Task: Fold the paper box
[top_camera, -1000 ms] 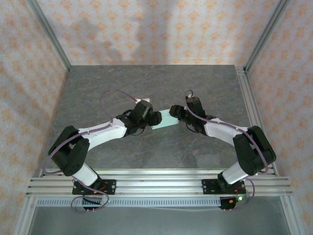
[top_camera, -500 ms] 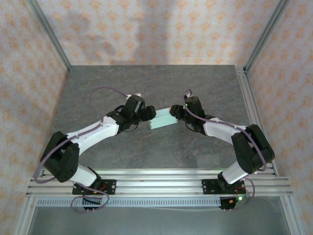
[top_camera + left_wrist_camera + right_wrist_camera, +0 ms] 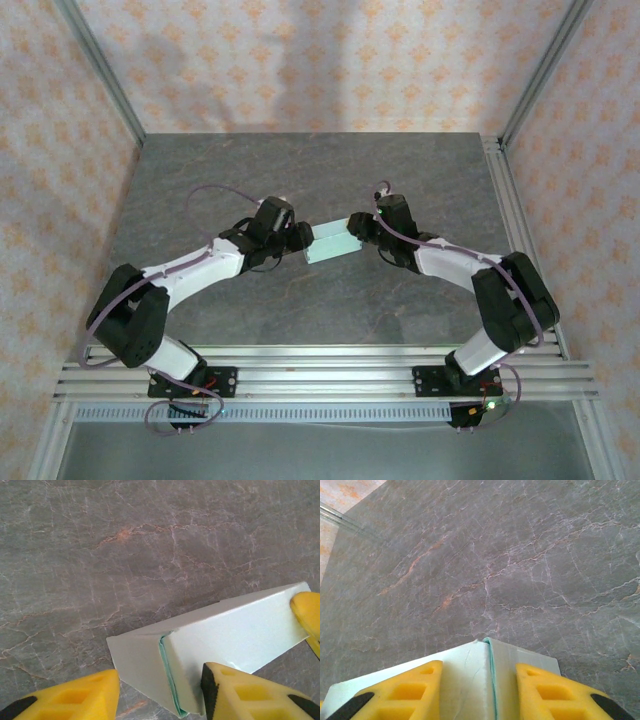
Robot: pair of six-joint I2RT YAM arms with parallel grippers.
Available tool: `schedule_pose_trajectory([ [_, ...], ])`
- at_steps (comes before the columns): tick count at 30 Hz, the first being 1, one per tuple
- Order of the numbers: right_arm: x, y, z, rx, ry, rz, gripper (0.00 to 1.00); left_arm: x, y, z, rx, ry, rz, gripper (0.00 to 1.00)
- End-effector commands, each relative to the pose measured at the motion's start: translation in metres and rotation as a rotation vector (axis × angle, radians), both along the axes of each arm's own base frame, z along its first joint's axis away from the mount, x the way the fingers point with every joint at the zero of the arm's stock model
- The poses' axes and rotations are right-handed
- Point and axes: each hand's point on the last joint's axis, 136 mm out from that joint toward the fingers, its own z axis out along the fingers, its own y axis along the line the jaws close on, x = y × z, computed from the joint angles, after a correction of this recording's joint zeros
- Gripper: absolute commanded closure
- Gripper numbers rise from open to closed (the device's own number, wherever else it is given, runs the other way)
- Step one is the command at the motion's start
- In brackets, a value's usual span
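The paper box [image 3: 335, 241] is a pale mint-blue folded card tube held up over mid-table between my two grippers. In the left wrist view the paper box [image 3: 240, 630] shows its near end with a flap standing out to the left. My left gripper [image 3: 160, 680] is open around that end. Its right finger [image 3: 235, 692] touches the box's side, and its left finger sits just beside the flap. In the right wrist view my right gripper [image 3: 479, 672] is shut on the other end of the paper box [image 3: 467, 672], where a seam runs between the fingers. In the top view the left gripper [image 3: 303, 238] and the right gripper [image 3: 358, 233] face each other.
The table [image 3: 300, 170] is grey marbled stone. Aluminium rails run along its right side [image 3: 505, 200] and its near edge [image 3: 320, 375]. Patterned walls close in the back and both sides.
The left gripper has pulled back a little to the left, still around the box's end, and its arm has swung left. The box has stayed in about the same place, with the right gripper still on it.
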Motion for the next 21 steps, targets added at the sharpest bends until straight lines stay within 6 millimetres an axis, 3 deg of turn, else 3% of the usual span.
schedule_pose_trajectory([
  [1, -0.026, -0.018, -0.038, -0.114, 0.121, -0.001, 0.66, -0.011, 0.009, -0.034, 0.061, 0.099, 0.0, 0.56],
  [9, -0.026, -0.012, -0.028, -0.096, 0.1, 0.033, 0.56, -0.013, 0.011, -0.044, 0.071, 0.115, 0.002, 0.67],
  [21, -0.023, -0.008, -0.027, -0.063, 0.118, 0.032, 0.9, -0.012, 0.009, -0.066, 0.086, 0.146, -0.011, 0.8],
])
